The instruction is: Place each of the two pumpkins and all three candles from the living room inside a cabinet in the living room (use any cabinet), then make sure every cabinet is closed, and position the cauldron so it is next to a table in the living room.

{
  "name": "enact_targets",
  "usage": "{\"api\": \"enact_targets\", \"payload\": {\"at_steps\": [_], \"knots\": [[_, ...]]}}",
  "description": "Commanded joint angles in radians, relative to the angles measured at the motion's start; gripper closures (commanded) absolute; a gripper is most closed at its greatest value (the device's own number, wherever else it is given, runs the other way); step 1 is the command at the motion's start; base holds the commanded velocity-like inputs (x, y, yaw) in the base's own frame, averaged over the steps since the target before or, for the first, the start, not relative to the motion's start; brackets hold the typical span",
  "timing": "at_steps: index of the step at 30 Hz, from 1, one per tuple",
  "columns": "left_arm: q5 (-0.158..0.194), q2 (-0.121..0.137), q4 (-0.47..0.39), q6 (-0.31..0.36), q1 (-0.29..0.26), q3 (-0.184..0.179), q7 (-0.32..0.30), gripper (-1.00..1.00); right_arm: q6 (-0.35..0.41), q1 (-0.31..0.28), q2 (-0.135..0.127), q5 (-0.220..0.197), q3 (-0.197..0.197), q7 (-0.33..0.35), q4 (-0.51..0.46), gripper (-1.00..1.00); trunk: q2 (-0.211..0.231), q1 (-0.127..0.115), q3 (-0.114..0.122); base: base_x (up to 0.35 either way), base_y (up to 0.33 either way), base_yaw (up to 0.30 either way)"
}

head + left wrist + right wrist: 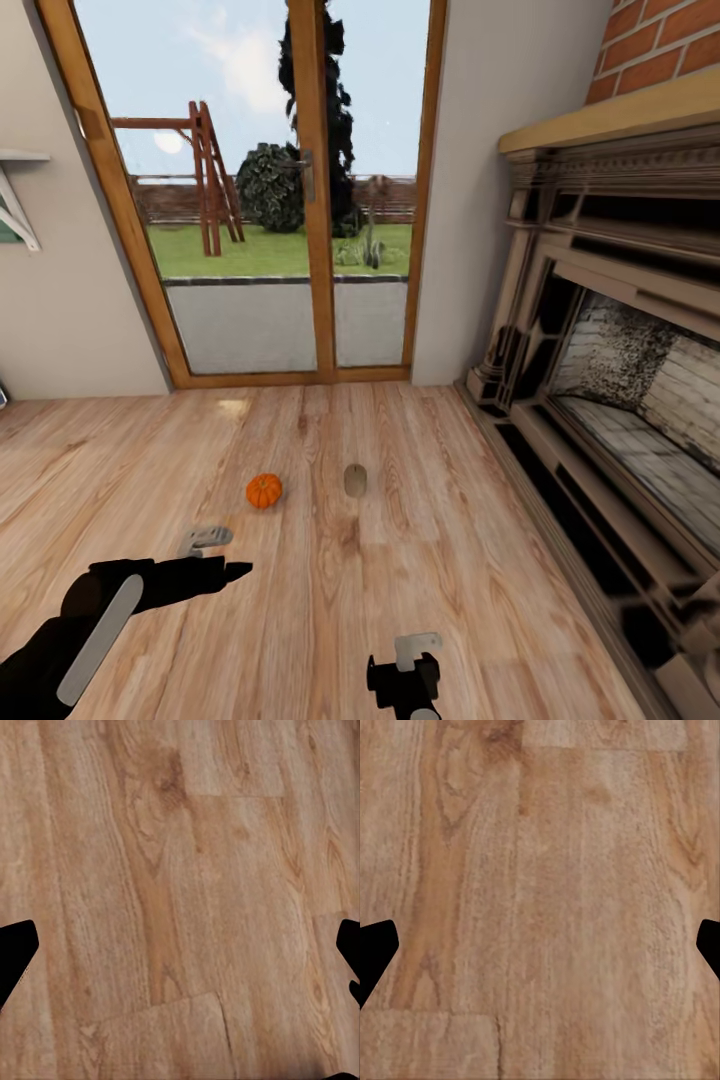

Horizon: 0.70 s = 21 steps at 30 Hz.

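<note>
One small ribbed orange pumpkin (264,490) sits on the wooden floor in the head view. A squat grey-brown candle (355,480) stands a short way to its right, apart from it. My left gripper (213,552) hovers over the floor just short of the pumpkin and slightly to its left. It is open, with bare planks between its fingertips (16,945). My right gripper (415,655) hangs lower in the view, nearer me than the candle. It is open too, and its dark fingertips (376,945) stand far apart over bare floor. The cabinet, cauldron and table are out of view.
A stone-coloured fireplace surround (600,380) runs along the right side, under a brick chimney breast. Straight ahead is a wood-framed glass door (300,200) onto a garden. A small wall shelf (15,190) sticks out at the far left. Wooden floor (400,560) spreads around the pumpkin and candle.
</note>
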Motion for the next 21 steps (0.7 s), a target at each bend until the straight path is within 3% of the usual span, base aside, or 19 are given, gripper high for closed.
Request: {"api": "enact_targets", "payload": {"at_steps": [1, 9, 19, 20, 21], "knots": [[-0.006, 0.0, -0.001, 0.002, -0.001, 0.001, -0.006, -1.0, -0.006, -0.001, 0.0, -0.01, 0.009, -0.006, -0.003, -1.0, 0.0, 0.0, -0.001, 0.18, 0.0, 0.0], [-0.006, 0.0, -0.001, 0.002, -0.001, 0.005, -0.007, -1.0, 0.035, -0.001, -0.006, -0.014, 0.001, -0.025, -0.047, -1.0, 0.0, 0.0, -0.001, 0.041, 0.0, 0.0], [-0.006, 0.0, -0.001, 0.002, 0.0, 0.007, -0.006, -1.0, 0.091, -0.005, -0.03, -0.017, -0.055, -0.081, -0.103, -1.0, 0.0, 0.0, -0.001, 0.001, 0.0, 0.0], [-0.006, 0.001, -0.001, 0.002, 0.0, 0.007, -0.006, -1.0, 0.826, -0.006, -0.03, -0.017, -0.283, -0.116, -0.601, -1.0, 0.0, 0.0, -0.001, 0.0, 0.0, 0.0], [-0.006, 0.0, -0.001, 0.002, 0.0, 0.008, -0.006, -1.0, 0.851, -0.006, -0.031, -0.019, -0.314, -0.12, -0.604, -1.0, 0.0, 0.0, -0.001, 0.0, 0.0, 0.0]]}}
